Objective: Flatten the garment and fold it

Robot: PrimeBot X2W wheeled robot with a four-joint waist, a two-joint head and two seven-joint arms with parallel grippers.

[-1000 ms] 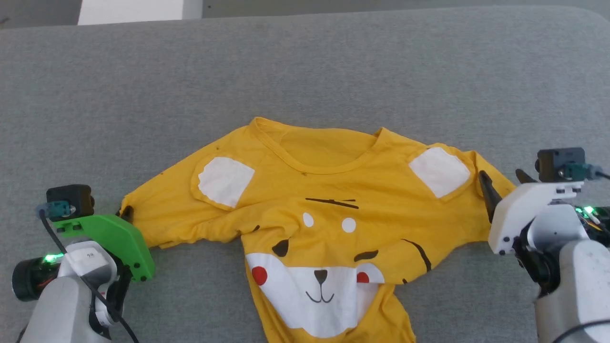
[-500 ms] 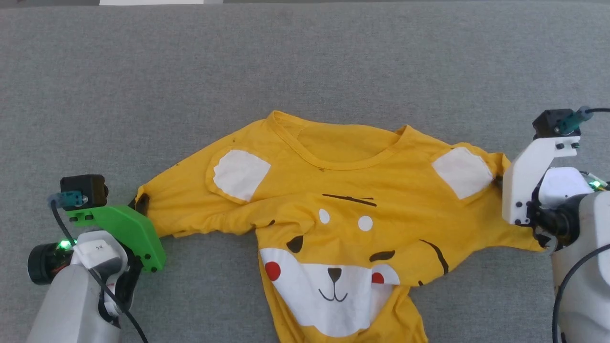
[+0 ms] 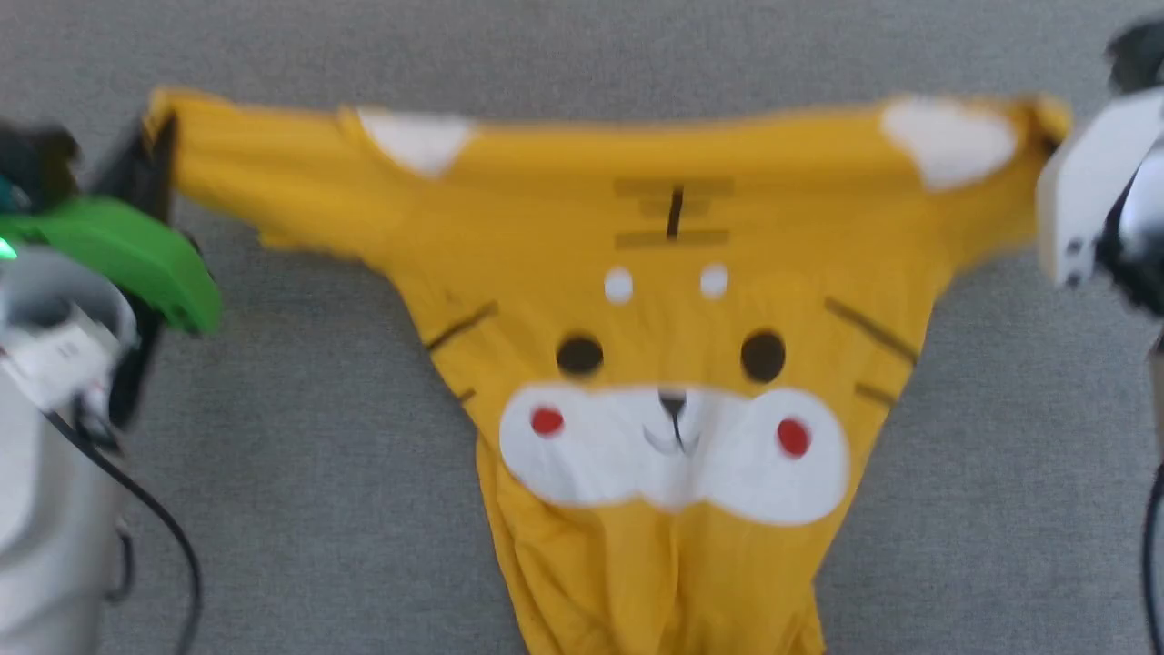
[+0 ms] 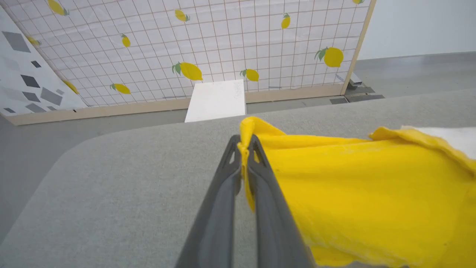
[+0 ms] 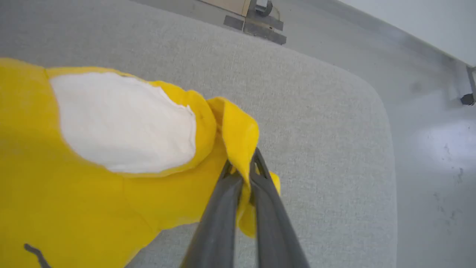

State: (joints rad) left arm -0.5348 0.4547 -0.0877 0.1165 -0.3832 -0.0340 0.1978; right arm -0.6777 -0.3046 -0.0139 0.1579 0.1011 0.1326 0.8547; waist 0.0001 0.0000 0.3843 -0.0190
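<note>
The bright yellow T-shirt (image 3: 673,273) hangs stretched between my two grippers above the grey surface, its cartoon face print toward the head camera and its lower part drooping out of the bottom of that view. My left gripper (image 3: 155,136) is shut on the shirt's left sleeve end; in the left wrist view its fingertips (image 4: 243,147) pinch a yellow fold (image 4: 249,130). My right gripper (image 3: 1046,136) is shut on the right sleeve end; in the right wrist view its tips (image 5: 241,169) clamp yellow cloth (image 5: 238,130) beside a white patch (image 5: 122,119).
The grey padded surface (image 3: 300,437) lies under the shirt, with a rounded corner (image 5: 372,89) and bare floor (image 5: 438,149) beyond. A lemon-print grid panel (image 4: 223,44) and a white board (image 4: 217,100) stand past the far edge.
Both grippers have lifted and pulled apart, raising the shirt off the surface and stretching it taut so the whole face print unfolds. The head view has shifted and blurred.
</note>
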